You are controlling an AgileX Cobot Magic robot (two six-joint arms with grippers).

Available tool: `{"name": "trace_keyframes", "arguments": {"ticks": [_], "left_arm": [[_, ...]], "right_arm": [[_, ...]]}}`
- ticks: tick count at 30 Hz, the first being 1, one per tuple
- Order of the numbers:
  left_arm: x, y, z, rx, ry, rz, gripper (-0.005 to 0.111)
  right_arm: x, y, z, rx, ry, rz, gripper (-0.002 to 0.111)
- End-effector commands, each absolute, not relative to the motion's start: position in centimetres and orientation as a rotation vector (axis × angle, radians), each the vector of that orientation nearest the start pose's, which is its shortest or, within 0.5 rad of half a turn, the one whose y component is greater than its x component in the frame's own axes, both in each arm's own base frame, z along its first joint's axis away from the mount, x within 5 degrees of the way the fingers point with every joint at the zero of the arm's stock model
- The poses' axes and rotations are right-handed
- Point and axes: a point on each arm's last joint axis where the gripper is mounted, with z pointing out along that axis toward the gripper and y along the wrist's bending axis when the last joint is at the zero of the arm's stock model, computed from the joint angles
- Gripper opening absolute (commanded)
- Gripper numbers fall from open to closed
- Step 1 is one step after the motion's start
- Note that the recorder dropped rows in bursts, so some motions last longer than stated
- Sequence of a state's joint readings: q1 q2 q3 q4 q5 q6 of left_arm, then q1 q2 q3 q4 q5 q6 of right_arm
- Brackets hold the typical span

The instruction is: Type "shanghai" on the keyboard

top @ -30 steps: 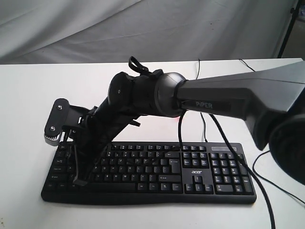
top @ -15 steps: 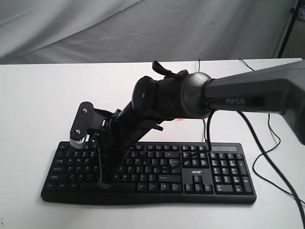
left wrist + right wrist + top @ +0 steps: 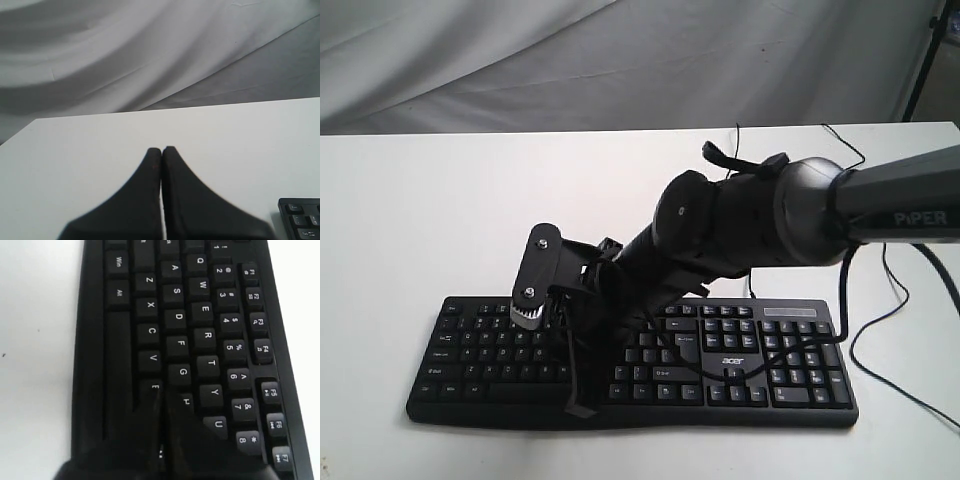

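on the white counter (image 3: 410,200), close to its near edge, the keyboard (image 3: 770,360) lies flat, with its long side across the exterior view and the number pad on the right arm's side. the right arm reaches across the middle and slopes steeply down, so the right gripper (image 3: 579,404) meets the letter block point-first. its fingers (image 3: 572,365) are clenched together with nothing between them. judged from the task, this forms one narrow tip that can press a single key without catching a neighbour.

the exterior view shows the arm's pose and the tip low over the front key rows. the arm hides the keys beneath it, and the legends are too small to read there. the right wrist view supplies the missing detail: over the keyboard (image 3: 165,315), the right gripper (image 3: 161,396) has its tip just beside the h key (image 3: 186,401), past g. neither view shows whether any key is pressed down.

the left gripper (image 3: 161,150) appears only in the left wrist view. its fingers (image 3: 150,165) are also clenched and empty, above bare counter. only one corner of the keyboard (image 3: 300,220) enters that view. this looks like a parked pose that leaves the typing to the right arm.
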State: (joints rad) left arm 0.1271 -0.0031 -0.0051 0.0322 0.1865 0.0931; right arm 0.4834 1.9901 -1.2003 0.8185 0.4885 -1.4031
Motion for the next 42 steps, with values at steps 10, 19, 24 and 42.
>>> {"name": "trace_keyframes", "arguments": {"ticks": [10,19,24,42], "left_arm": [[5.6,0.7,19.7,-0.006,1.667,0.19,0.001],[5.6,0.7,19.7,-0.006,1.667,0.19,0.001],[5.6,0.7,19.7,-0.006,1.667,0.19,0.001],[5.6,0.7,19.7,-0.006,1.667,0.19,0.001]], "right_arm": [[33.7,21.2,14.7,-1.469,2.076,0.42,0.0],[33.8,21.2,13.2,-1.493,2.093,0.433,0.0],[33.8,21.3,12.9,-1.492,2.087,0.446,0.0],[33.9,21.3,12.4,-1.501,2.09,0.435,0.0]]}}
